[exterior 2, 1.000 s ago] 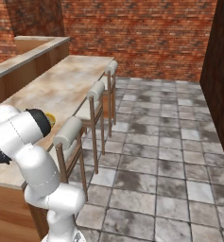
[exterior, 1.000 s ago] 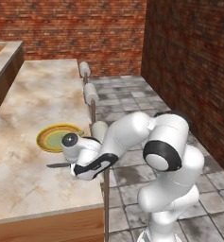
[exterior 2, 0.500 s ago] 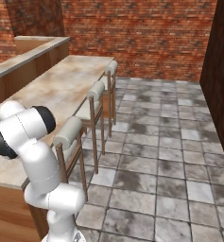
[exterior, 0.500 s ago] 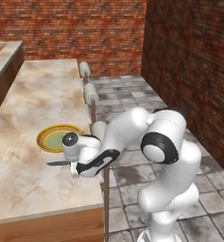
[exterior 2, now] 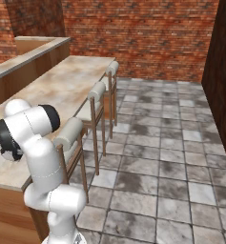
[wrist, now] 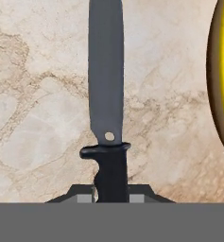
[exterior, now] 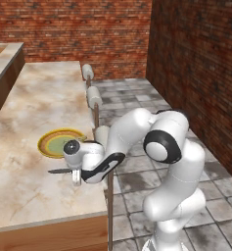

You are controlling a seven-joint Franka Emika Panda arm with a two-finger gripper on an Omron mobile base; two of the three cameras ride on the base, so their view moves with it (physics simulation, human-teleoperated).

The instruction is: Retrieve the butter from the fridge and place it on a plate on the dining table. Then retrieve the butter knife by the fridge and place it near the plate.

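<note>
The butter knife [wrist: 105,94] lies with its grey blade pointing up in the hand view and its dark handle running down between the finger tips at the bottom edge. The gripper [wrist: 111,197] is clenched on that handle (the pads themselves are mostly hidden behind it). In the left base view the butter knife [exterior: 60,171] sticks out sideways from the gripper [exterior: 76,177], low over the stone top; whether the blade touches the surface cannot be told. The plate [exterior: 59,142] with its yellow-orange rim and pale green centre sits just beside the knife, farther along the dining table [exterior: 24,112], and its rim [wrist: 219,90] curves down the right side of the hand view. Cushioned stools [exterior: 93,97] line the table's edge. Beyond them lie a grey tiled floor [exterior 2: 171,162] and a red brick wall [exterior 2: 138,33].
</note>
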